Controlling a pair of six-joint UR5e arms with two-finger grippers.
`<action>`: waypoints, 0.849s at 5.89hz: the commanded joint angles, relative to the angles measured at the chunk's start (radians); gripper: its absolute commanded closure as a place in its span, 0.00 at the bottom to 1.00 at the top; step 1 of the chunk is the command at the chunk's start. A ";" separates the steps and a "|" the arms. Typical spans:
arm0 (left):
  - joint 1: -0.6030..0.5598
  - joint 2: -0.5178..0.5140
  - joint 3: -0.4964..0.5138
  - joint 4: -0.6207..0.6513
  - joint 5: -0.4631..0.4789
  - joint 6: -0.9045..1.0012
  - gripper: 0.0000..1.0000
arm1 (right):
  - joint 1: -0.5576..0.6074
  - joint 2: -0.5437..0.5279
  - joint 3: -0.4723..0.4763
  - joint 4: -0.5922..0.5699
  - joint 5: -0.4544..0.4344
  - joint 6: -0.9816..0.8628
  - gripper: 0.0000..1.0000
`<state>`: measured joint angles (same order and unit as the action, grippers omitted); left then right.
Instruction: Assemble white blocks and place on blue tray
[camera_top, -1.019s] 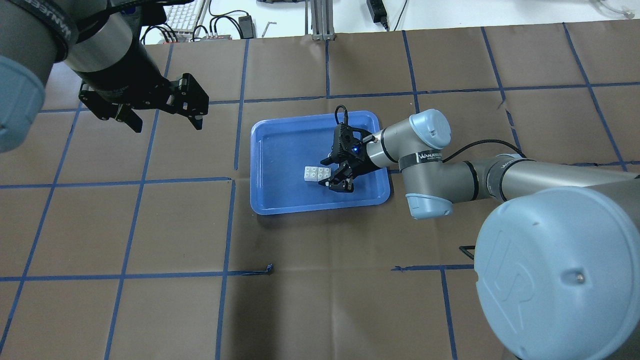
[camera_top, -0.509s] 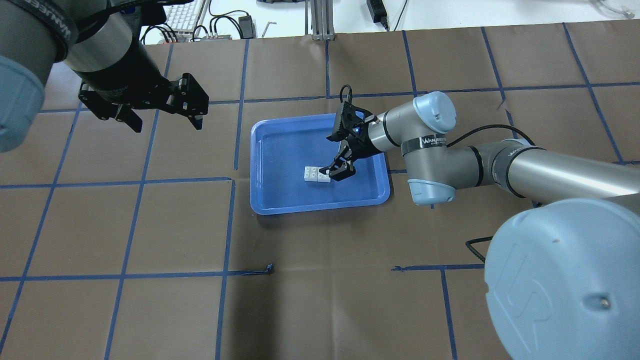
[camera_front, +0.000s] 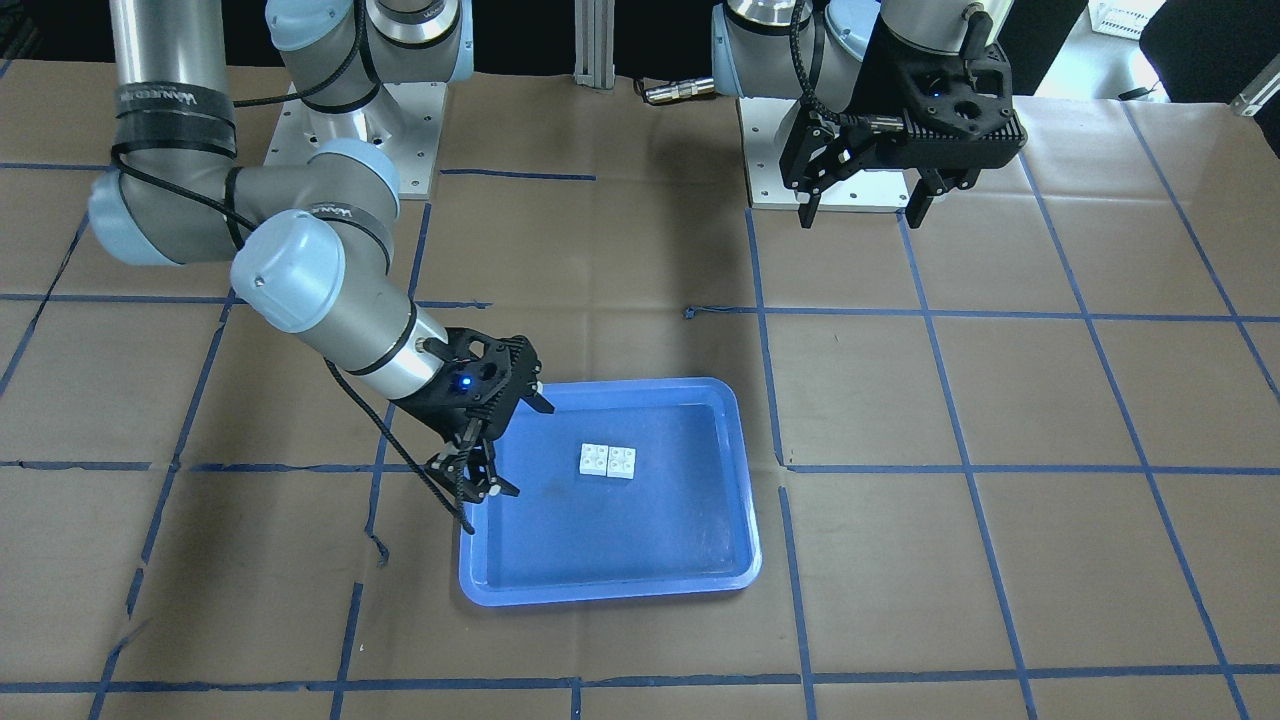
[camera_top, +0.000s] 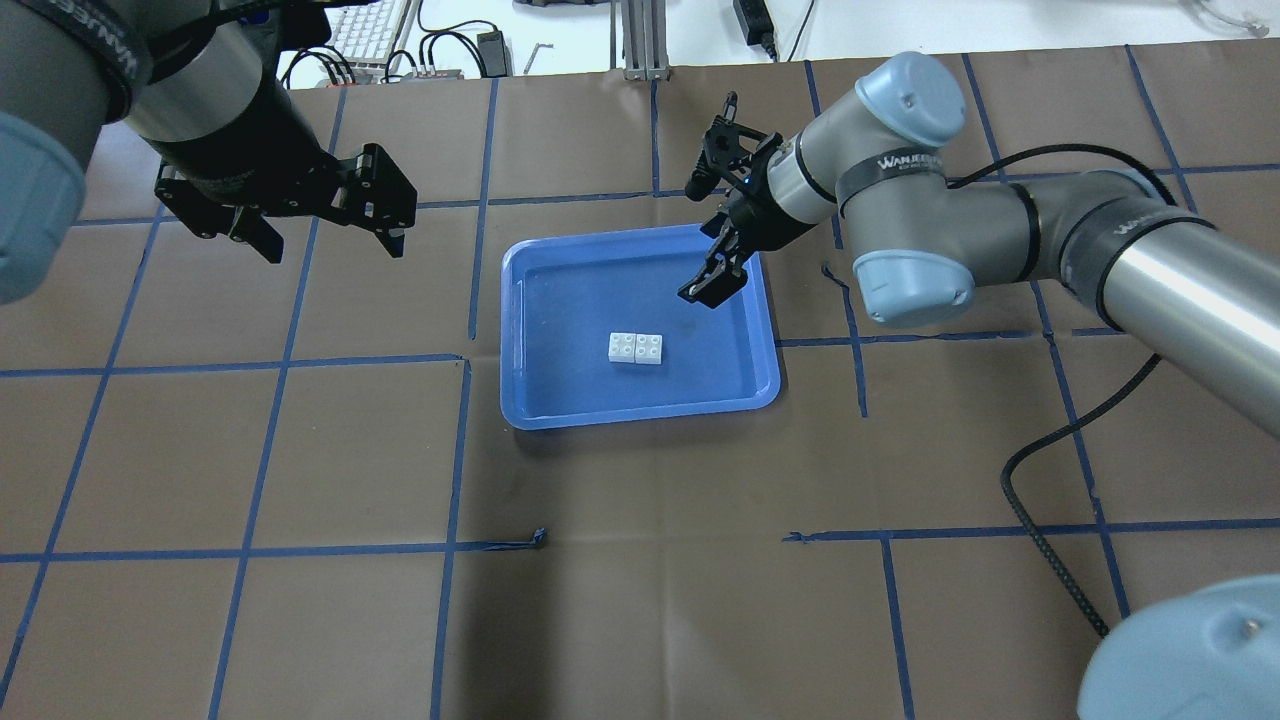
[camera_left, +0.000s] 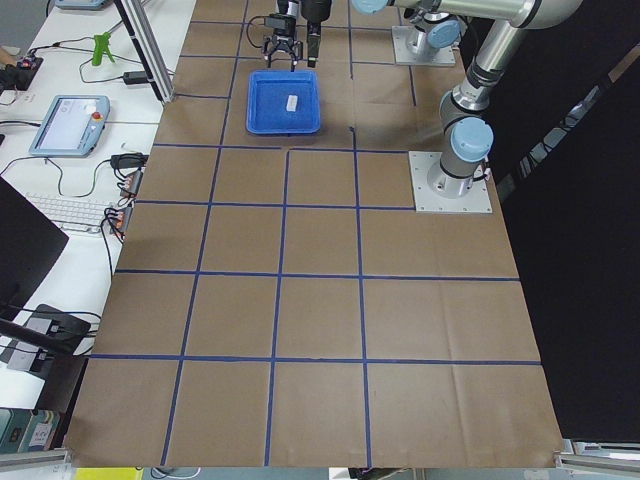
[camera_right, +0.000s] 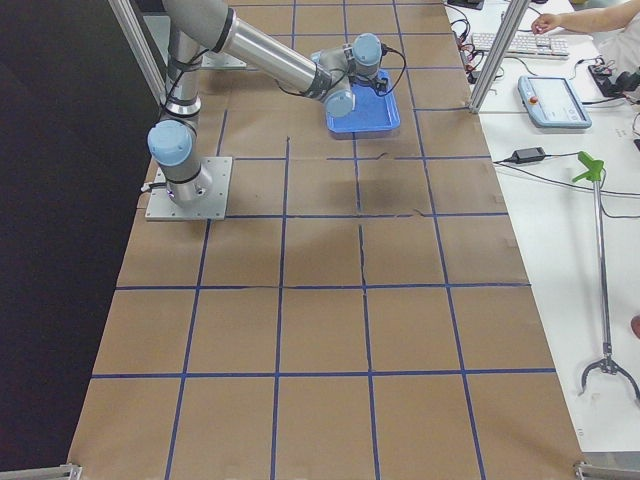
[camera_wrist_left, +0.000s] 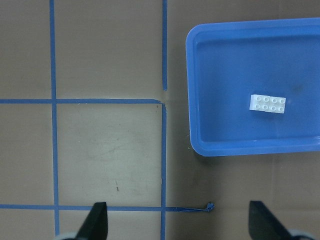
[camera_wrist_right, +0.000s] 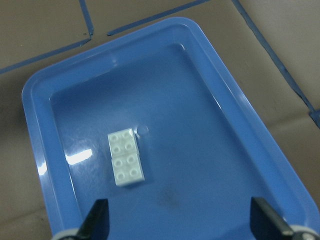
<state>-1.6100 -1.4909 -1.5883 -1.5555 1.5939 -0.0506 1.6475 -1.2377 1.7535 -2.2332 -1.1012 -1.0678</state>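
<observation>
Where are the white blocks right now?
In the overhead view the white blocks lie side by side, touching, near the middle of the blue tray, apart from the right gripper, which hangs open above the tray's far right part.

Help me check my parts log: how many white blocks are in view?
2. The white blocks lie side by side, touching, near the middle of the blue tray: one on the robot's left, the other on its right. None seems hidden.

You are looking at a brown table covering (camera_top: 640, 620) carrying a grid of blue tape lines (camera_top: 250, 551). Beside it, a teach pendant (camera_right: 555, 102) is lying near a keyboard (camera_right: 520, 43), and a green-handled grabber (camera_right: 602, 270) is resting on the white bench (camera_right: 565, 300).
</observation>
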 joint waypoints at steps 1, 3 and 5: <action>-0.001 0.001 -0.001 -0.001 0.000 0.000 0.01 | -0.090 -0.077 -0.133 0.290 -0.186 0.029 0.00; -0.001 0.001 -0.001 -0.001 0.000 0.000 0.01 | -0.124 -0.153 -0.204 0.503 -0.353 0.471 0.00; 0.001 0.001 -0.001 -0.001 0.000 0.000 0.01 | -0.117 -0.209 -0.259 0.613 -0.391 0.853 0.00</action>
<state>-1.6096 -1.4896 -1.5892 -1.5570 1.5938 -0.0506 1.5274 -1.4191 1.5214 -1.6788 -1.4749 -0.3979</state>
